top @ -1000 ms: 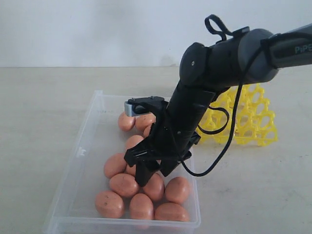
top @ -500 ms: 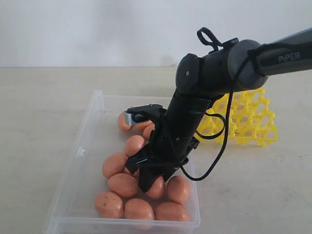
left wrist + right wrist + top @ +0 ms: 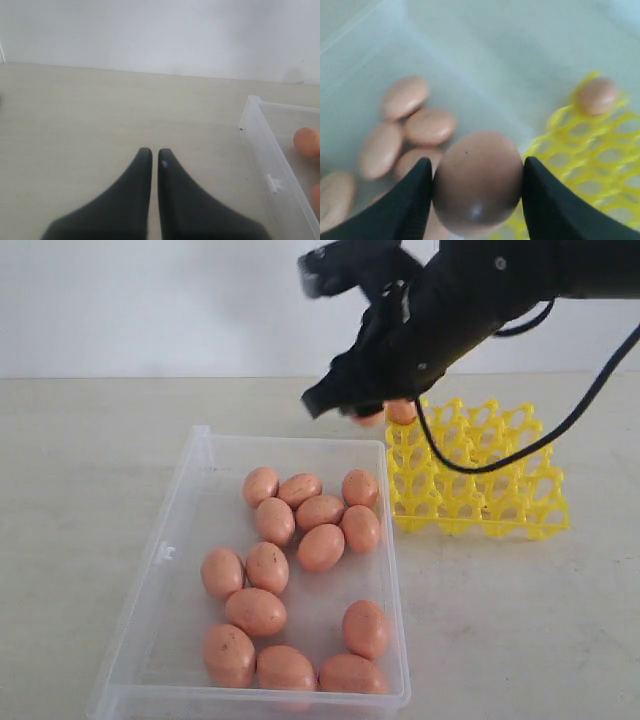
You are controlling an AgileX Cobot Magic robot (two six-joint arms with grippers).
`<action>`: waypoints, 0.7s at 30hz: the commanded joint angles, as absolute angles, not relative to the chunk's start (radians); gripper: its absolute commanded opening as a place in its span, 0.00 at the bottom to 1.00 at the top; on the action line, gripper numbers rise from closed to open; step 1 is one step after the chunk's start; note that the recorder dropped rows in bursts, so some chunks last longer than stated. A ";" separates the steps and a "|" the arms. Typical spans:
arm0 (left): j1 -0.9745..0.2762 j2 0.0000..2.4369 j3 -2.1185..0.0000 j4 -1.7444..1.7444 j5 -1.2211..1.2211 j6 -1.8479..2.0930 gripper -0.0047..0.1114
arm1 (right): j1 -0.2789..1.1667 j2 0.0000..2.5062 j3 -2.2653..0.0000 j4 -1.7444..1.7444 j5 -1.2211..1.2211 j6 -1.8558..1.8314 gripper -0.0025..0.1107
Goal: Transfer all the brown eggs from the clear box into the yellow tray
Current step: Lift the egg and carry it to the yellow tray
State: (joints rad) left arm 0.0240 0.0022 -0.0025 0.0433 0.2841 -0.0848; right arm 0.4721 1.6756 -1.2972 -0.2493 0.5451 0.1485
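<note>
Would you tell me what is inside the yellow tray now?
One brown egg sits in a corner cup of the yellow tray; the other visible cups look empty. The right arm covers part of that corner.

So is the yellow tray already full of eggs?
No, the yellow tray looks almost empty, with only one egg visible in it.

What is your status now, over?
Right gripper shut on egg, high beside yellow tray. Left gripper shut, empty. More eggs in clear box. No obstacle seen.
</note>
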 commanded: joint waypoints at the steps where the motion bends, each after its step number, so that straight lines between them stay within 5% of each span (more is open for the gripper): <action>1: 0.027 0.000 0.000 0.041 0.277 -0.083 0.08 | 0.368 1.637 -1.242 -0.899 0.297 0.830 0.02; 8: 0.027 0.000 0.000 0.041 0.277 -0.083 0.08 | 0.095 1.709 -1.186 -1.744 0.205 2.090 0.02; 15: 0.027 0.000 0.000 0.041 0.277 -0.083 0.08 | -0.135 1.830 -1.223 -1.744 -0.158 2.000 0.02; 21: 0.027 0.000 0.000 0.041 0.277 -0.083 0.08 | -0.321 1.872 -1.246 -1.452 -0.181 2.040 0.02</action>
State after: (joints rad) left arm 0.0240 0.0022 -0.0025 0.0433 0.2841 -0.0848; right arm -0.2389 1.8742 -1.2322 -1.6226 -0.1652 2.0210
